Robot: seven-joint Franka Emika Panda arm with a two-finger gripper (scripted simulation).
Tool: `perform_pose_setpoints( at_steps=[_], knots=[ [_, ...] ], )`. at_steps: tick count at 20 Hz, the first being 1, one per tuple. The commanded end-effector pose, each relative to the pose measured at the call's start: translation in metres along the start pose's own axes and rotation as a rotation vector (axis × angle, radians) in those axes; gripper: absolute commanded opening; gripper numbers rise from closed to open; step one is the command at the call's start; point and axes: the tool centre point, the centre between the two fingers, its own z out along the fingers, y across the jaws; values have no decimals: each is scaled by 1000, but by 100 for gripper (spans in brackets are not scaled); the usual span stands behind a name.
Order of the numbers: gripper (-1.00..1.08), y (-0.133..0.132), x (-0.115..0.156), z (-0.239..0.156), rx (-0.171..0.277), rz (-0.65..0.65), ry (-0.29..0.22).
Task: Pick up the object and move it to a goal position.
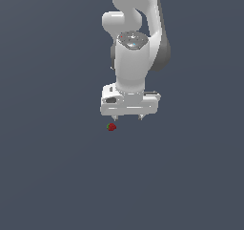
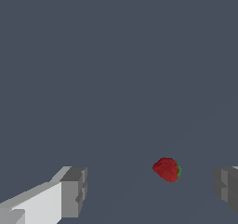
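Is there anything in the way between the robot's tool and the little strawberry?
No, nothing visible. The tool hangs open just above the strawberry, with only bare dark floor around it. In the wrist view the strawberry sits in the open space between the two fingers, touching neither.

The object (image 1: pixel 111 127) lies on the worktop (image 1: pixel 52 176) just below the gripper (image 1: pixel 127 117), toward the exterior view's left of its middle, and in the wrist view between the spread fingers (image 2: pixel 74 190), touching neither.
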Motion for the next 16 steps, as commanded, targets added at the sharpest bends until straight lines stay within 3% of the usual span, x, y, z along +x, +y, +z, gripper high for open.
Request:
perform_pose_setpoints(
  at_steps=[1,16],
  knots=[
    [100,0,0,0,0,0,0],
    [100,0,6,-19,21,-5,27]
  ],
)
